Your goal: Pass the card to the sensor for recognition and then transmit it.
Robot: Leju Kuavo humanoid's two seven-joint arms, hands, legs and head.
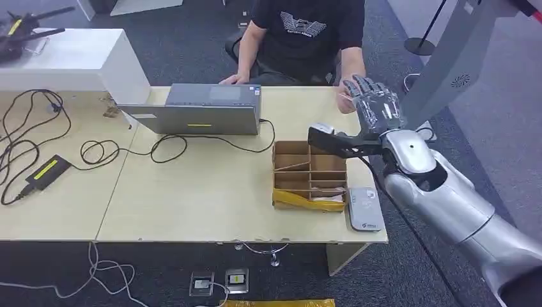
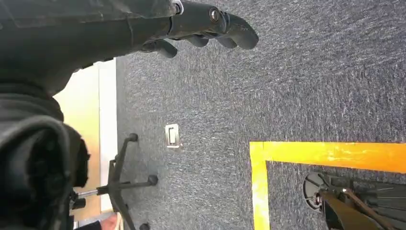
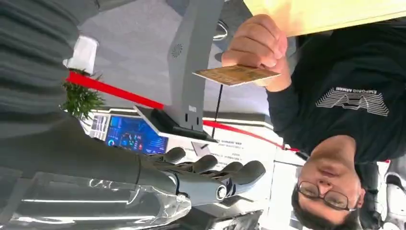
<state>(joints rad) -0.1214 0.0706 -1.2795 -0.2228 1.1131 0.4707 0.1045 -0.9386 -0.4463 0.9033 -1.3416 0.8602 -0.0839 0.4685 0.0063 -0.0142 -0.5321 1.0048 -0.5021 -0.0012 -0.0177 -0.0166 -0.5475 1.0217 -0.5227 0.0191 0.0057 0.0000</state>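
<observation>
— Silver right hand (image 1: 377, 109) raised beyond the cardboard box (image 1: 310, 174), fingers spread, holding nothing. Where's the card?

— Pinched in the person's hand (image 3: 256, 45): the card (image 3: 235, 74) sits across the table edge, past the box, apart from the robot's fingers (image 3: 225, 175).

— And the sensor?

— Grey sensor (image 1: 365, 208) lies just beside the box's near corner.

— The left hand (image 2: 201, 24)?

— Hanging over carpet, fingers open, nothing in it.

— Best approach?

— Probably close on the card's flat faces before drawing back toward the sensor.
</observation>
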